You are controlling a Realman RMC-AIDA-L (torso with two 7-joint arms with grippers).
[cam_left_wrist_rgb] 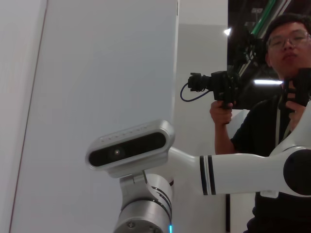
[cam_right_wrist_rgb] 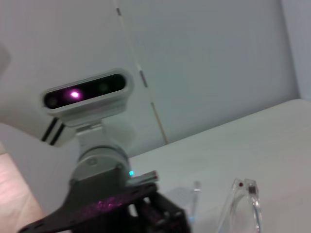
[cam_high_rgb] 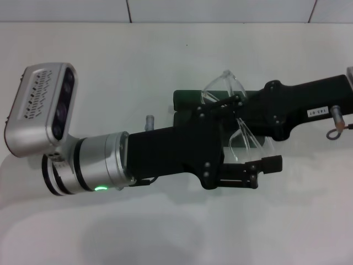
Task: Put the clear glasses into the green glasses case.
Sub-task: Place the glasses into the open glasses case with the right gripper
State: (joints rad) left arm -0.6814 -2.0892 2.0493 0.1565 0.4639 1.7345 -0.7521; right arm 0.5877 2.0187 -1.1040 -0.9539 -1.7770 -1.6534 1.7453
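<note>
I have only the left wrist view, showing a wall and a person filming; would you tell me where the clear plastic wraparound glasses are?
Observer: The clear plastic wraparound glasses are over the dark green oblong case, on the white table.
Operator: Is the left gripper closed on them?
Observer: No, the left gripper is open, jaws wide apart either side of the lens.
Operator: And the right gripper?
Observer: The right gripper reaches in from the right, over the case.

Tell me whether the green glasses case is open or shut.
Cannot tell: in the head view the left pincer and right arm cover most of the green glasses case; only its end shows.
</note>
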